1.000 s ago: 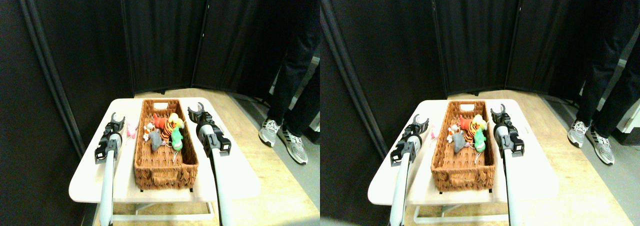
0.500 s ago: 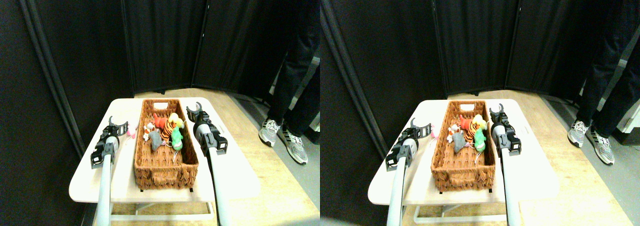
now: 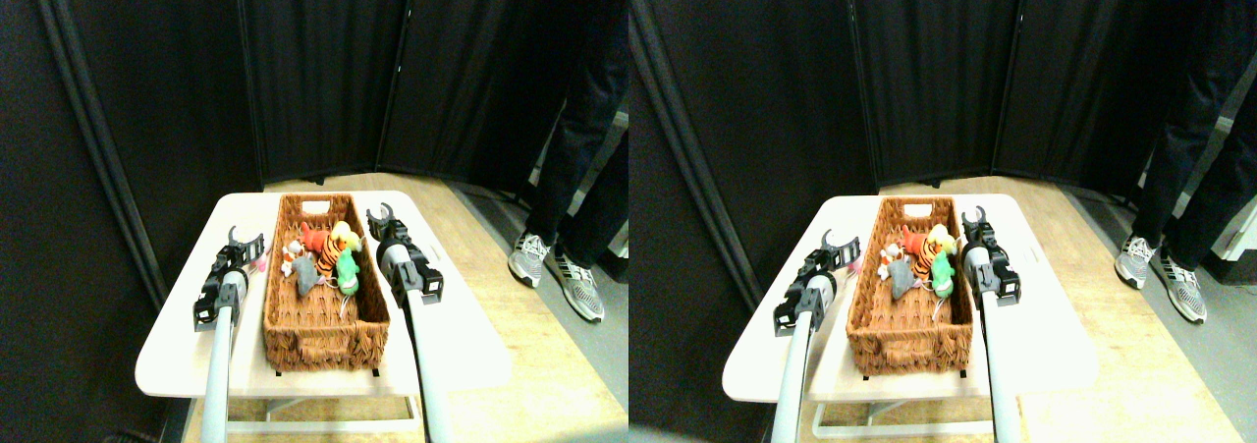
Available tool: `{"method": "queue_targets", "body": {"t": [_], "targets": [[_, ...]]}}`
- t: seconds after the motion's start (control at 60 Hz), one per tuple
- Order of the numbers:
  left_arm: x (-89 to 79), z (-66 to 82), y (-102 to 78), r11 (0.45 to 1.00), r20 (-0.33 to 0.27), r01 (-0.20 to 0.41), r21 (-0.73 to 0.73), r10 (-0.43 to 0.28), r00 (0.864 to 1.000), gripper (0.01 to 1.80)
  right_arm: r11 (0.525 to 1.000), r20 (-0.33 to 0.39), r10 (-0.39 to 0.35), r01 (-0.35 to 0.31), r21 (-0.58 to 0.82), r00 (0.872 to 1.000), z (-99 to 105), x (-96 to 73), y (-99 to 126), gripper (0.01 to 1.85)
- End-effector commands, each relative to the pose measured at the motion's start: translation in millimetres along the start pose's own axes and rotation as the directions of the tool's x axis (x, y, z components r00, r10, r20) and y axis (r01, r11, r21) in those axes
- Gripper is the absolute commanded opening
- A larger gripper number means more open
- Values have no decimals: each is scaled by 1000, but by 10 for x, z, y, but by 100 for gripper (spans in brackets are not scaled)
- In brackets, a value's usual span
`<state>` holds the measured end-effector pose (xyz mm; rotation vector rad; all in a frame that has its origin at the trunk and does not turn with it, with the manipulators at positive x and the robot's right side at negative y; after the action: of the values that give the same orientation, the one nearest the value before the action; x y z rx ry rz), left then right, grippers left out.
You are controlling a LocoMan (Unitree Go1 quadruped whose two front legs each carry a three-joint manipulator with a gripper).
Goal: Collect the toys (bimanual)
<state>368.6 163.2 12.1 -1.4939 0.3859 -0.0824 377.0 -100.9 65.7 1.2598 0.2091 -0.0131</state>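
Most of what I would like to check is too small or cut off: the person point(image 3: 579, 119) standing at about two o'clock is cropped at the top edge, showing only dark trousers, grey sneakers and part of a hand, and both pale limbs run out of my view at the bottom. Dark curtains close the room behind, with a light wooden floor point(image 3: 550, 364) to the right. The white table point(image 3: 177, 345) is blown out by glare, so its surface detail is lost. On it lies the long brown wicker basket point(image 3: 324, 340), lengthways away from me. The toys point(image 3: 324, 256) sit heaped in its far half: a grey one point(image 3: 305, 276), an orange tiger-striped one point(image 3: 328, 253), a green one point(image 3: 348, 271), a red one point(image 3: 314, 239) and a yellow one point(image 3: 344, 232); a small pale one at their nine o'clock I cannot make out. A pink toy point(image 3: 260, 257) lies on the table outside the basket's left wall, partly hidden. The left gripper point(image 3: 245, 239) sits just at that pink toy's ten o'clock, its jaws spread apart and gripping nothing. The right gripper point(image 3: 379, 213) stands at three o'clock of the heap, beside the basket's right rim, jaws likewise parted and empty
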Motion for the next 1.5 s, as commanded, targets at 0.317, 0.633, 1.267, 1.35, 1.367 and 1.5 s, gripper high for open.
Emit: {"method": "queue_targets", "body": {"t": [0.317,0.633,1.267,1.35,1.367,1.5], "targets": [[133,-71,-65,999,18,43,-29,-43,999,54,1000,27,28,-28,-8,999,-5,39,24,15],[245,-7,132,998,59,12,-54,-9,998,56,1000,36,20,-20,-15,999,-16,49,62,16],[434,-71,296,992,91,-15,-121,26,995,58,1000,41,21,-21,-18,999,-5,116,53,15],[429,-59,306,992,97,-25,-124,37,995,58,1000,56,13,-13,3,998,-2,123,48,15],[429,-59,306,992,97,-25,-124,37,995,58,1000,56,13,-13,3,998,-2,123,48,15],[418,-38,381,993,127,-16,-118,31,991,59,1000,53,16,-16,-9,998,7,134,42,19]]}}
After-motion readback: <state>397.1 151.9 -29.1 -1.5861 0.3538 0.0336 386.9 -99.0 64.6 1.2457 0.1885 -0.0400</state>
